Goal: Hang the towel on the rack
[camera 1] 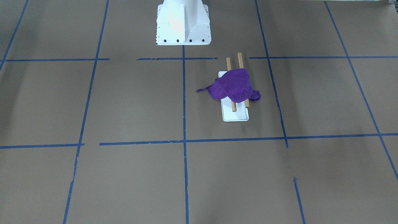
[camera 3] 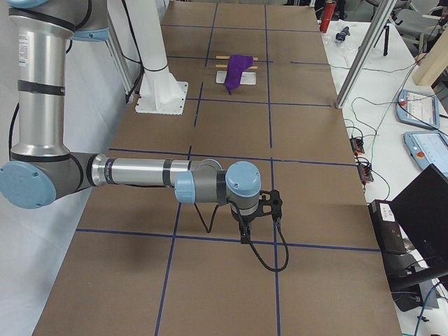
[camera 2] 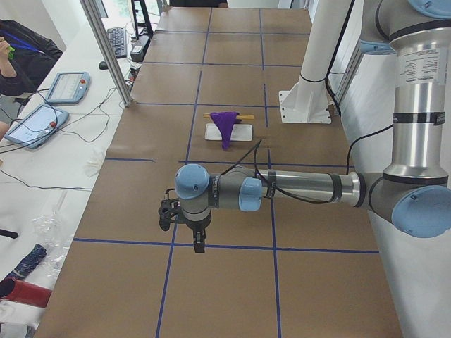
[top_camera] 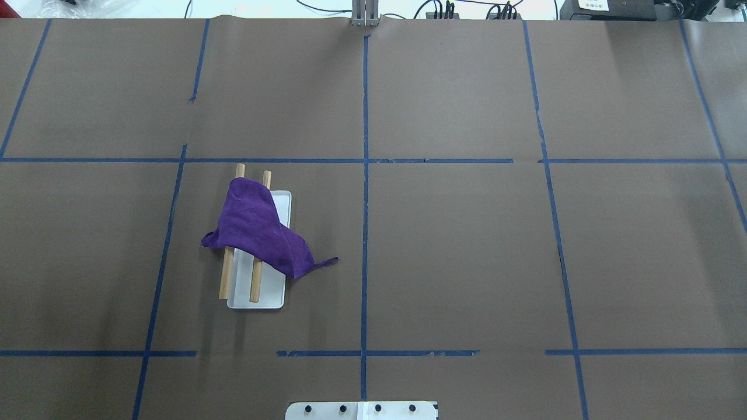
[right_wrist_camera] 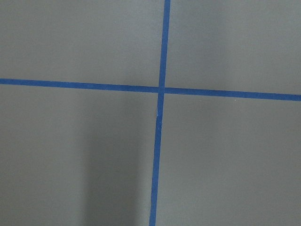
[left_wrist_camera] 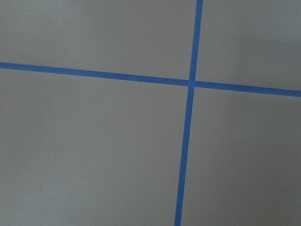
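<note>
Overhead exterior shows the towel point(top_camera: 257, 233) draped across both bars of the rack point(top_camera: 255, 286), its loop corner trailing toward four o'clock. My left gripper point(camera 2: 199, 241) and right gripper point(camera 3: 244, 234) hang well apart from it; whether my fingers are spread I cannot tell. I'd best leave it undisturbed.

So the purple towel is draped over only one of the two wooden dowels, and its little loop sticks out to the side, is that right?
Not quite: the towel is draped over both dowels of the rack, not one. The overhead exterior view shows both dowels passing under the cloth. The loop does stick out to the side.
</note>
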Robot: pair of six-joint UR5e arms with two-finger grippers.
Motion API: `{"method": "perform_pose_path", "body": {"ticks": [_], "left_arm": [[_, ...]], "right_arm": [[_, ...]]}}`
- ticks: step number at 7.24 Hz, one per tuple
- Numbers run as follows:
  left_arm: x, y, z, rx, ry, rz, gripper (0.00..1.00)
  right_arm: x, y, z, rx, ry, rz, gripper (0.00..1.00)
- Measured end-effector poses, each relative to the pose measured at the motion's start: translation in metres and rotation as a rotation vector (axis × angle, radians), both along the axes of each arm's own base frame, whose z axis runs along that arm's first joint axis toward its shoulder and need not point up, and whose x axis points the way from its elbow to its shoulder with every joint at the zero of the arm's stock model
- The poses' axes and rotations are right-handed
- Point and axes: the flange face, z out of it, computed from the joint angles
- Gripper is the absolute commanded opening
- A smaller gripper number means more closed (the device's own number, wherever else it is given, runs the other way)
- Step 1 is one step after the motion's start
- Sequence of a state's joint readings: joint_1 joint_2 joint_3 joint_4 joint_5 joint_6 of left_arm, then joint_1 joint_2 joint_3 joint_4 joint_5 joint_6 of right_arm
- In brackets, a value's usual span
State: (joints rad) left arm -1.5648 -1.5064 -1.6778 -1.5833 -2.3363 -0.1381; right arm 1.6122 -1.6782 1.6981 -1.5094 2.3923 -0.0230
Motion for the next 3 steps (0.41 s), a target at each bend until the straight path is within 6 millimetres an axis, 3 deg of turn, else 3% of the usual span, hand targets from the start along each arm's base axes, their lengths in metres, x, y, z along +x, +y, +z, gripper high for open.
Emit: {"method": "perform_pose_path", "body": {"ticks": [3], "left_arm": [[-0.0006, 0.0006, -0.0016, -0.006, 0.0, -0.001, 1.0]], "right_arm": [[0.0, -0.0003, -0.0009, 0.002, -0.001, 0.0, 1.0]]}}
